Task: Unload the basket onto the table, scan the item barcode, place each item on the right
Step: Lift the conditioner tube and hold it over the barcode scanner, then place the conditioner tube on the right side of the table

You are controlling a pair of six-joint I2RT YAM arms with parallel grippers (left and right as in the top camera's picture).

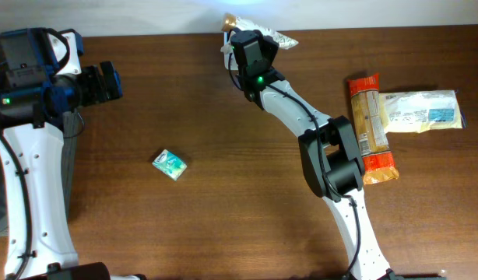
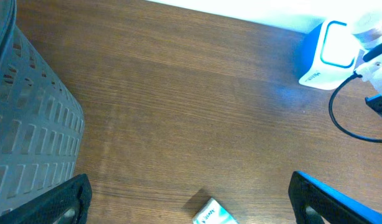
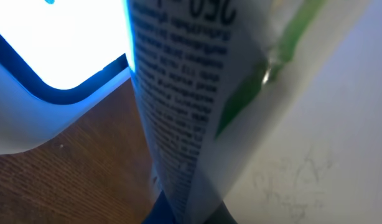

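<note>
Right tool (image 1: 236, 35) has the packet (image 3: 178, 93) pinched tight, right up at the scanner (image 3: 48, 68)

The packet is at the far edge of the bench (image 1: 223, 202), its printed side just beside the scanner's glowing window. Left tool (image 1: 113, 82) hangs spread wide on the left, holding nothing, with a little green box (image 1: 170, 164) lying on the bench nearby.
</note>
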